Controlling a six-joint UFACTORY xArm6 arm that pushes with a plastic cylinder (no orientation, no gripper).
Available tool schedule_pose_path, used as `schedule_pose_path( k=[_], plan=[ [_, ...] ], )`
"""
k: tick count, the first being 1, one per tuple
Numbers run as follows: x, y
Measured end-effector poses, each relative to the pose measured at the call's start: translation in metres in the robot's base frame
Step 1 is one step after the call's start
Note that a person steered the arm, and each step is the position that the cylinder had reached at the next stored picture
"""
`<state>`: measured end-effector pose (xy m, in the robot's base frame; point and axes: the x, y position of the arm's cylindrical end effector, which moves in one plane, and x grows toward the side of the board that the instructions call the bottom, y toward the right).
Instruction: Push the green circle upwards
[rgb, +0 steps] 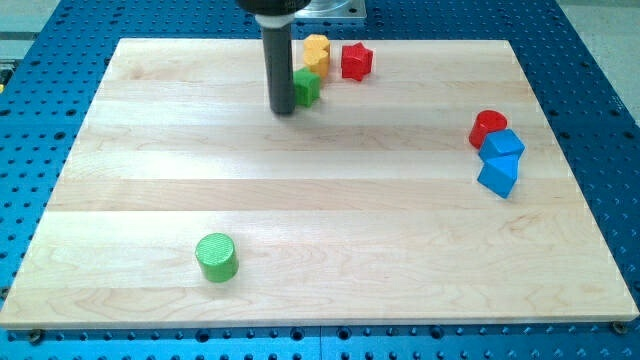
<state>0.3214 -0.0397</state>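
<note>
Green circle (216, 257) sits near the view's bottom left of the wooden table (400, 230), alone, with bare wood all around it. Our tool is a plain dark rod with nothing to clench or release; it grasps nothing, and our tip (283, 110) rests near the view's top, just beside a green cube, well apart from the circle. A yellow block (317, 52) and a red star-like block (356, 61) lie close by that green one. At the view's right, a red cylinder (487, 127) touches two blue blocks (500, 160).

To do this step well, we judge that our tip should travel down past the circle on one side without brushing it, settle directly below its centre, and then push straight toward the view's top. Contact off-centre would probably send the circle sliding sideways, so alignment matters more than speed.
</note>
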Motion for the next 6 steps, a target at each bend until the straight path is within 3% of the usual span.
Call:
schedule_pose_path(
  k=[1,2,3,4,5,6],
  plan=[
    [-0.006,0.052],
    [0.029,0.062],
    [0.187,0.047],
    [0.279,-0.030],
    [0.269,-0.072],
    [0.200,-0.064]
  ],
)
